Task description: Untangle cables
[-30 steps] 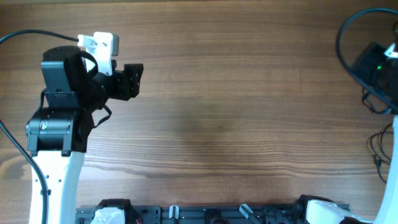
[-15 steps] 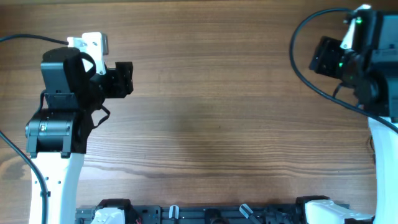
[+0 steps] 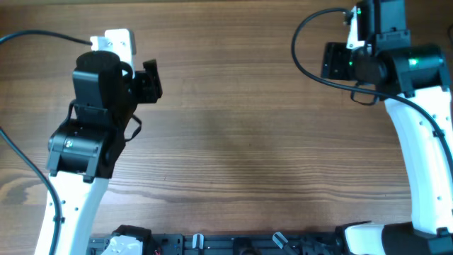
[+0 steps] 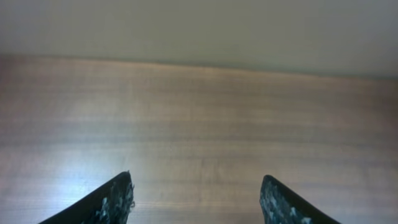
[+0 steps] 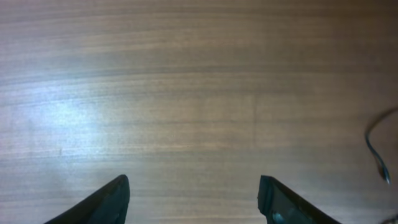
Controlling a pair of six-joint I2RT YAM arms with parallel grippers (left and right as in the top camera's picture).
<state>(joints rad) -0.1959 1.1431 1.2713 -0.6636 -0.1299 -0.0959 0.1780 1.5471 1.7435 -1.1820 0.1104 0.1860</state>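
status: untangling isn't looking started, as far as I can judge

- left gripper (image 4: pixel 196 190) is hanging wide open over the bare table (image 3: pixel 233 142), with nothing between its fingers or touching them. No cable is showing ahead of it or beside it in its wrist view
- right gripper (image 5: pixel 194 190) is also standing open and empty, fingers well apart, only wood grain showing between them
- only task item I'm seeing: one thin black cable (image 5: pixel 368 140) lying on the wood off to the side of the right gripper, outboard of the finger on the right of its wrist view. It's well apart from that finger and not between the jaws, curving in from the frame edge and ending in a small plug (image 5: pixel 386 178)
- the rest of that cable is running out of frame, so I can't tell whether it's crossing or knotting with others
- overhead is showing just a bit of thin black wire at the top of its right edge. The black loop (image 3: pixel 295 44) beside the right gripper is the arm's own thick wiring, not the job

reading: nothing is being held or pulled apart, and no cables are lying separated in view, so all the separating is looking left to do. Next move is likely calling for the right gripper going left, away from that plug end, before any low, accurate pinch on a very thin wire lying flat on wood
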